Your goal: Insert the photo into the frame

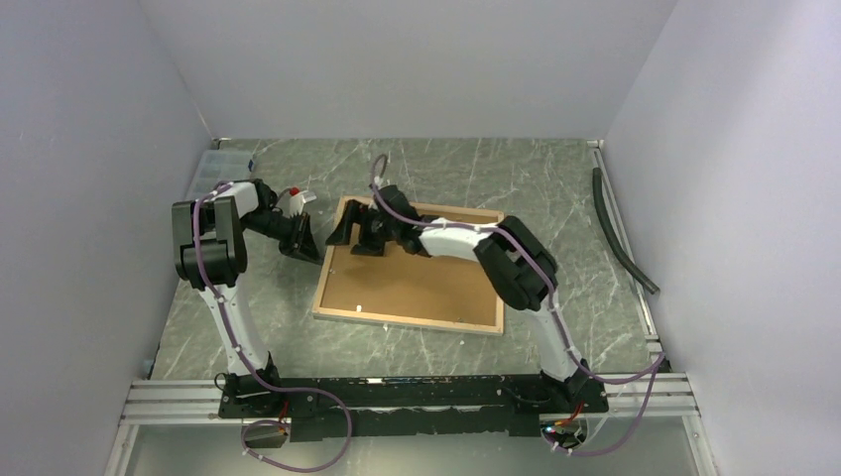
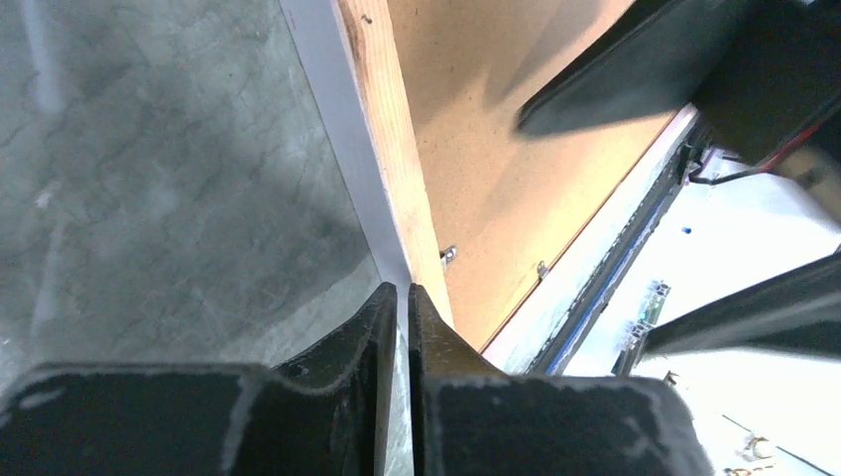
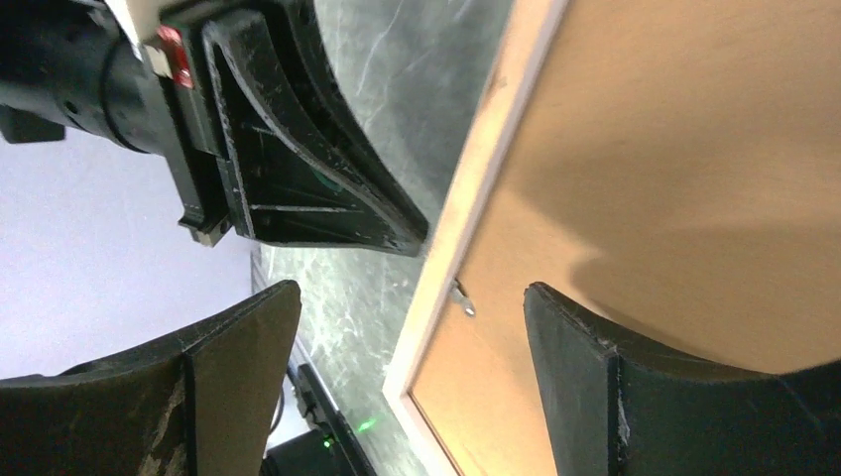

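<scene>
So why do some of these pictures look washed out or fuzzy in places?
Top view: even light, only faint shadows on the table. Left wrist view: the lower right is blown out white, and the right tool looks dark and soft near the lens. Right wrist view: a broad soft shadow crosses the brown backing panel.

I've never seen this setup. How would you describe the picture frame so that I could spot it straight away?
Look at the grey marbled table. Flat in its middle lies the frame, a big rectangle filled by a plain brown backing panel. Its light-wood rim and straight edges set it apart from the thin, curved black hose near the right wall.
</scene>
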Action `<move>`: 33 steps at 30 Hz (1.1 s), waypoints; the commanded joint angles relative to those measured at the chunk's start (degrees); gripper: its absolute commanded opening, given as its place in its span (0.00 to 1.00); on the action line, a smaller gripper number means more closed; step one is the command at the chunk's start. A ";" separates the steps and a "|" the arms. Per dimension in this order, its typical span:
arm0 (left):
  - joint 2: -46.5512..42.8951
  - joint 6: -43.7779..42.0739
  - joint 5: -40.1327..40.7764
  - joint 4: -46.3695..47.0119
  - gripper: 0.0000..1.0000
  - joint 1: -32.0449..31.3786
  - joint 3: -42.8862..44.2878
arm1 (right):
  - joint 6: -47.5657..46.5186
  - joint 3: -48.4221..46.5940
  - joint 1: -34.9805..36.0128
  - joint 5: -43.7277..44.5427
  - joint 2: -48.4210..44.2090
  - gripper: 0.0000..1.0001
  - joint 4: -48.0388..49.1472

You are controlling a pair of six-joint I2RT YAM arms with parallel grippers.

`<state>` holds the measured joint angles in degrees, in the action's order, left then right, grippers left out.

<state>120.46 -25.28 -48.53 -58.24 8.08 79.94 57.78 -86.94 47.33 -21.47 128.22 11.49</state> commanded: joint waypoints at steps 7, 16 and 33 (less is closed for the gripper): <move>-2.18 -2.10 1.89 1.18 0.20 0.42 -0.40 | -9.66 19.80 -11.56 6.64 -25.91 0.94 -5.56; -3.86 -1.87 3.31 4.18 0.18 -2.88 -5.37 | -13.21 23.09 -17.93 17.13 -35.03 0.99 -21.97; -9.14 -7.33 13.92 8.49 0.13 -7.39 -12.54 | -11.25 36.00 -39.79 19.68 -39.60 1.00 -21.89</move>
<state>113.78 -28.97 -40.88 -52.75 3.31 69.87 45.63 -50.09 7.88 4.69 83.68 -16.38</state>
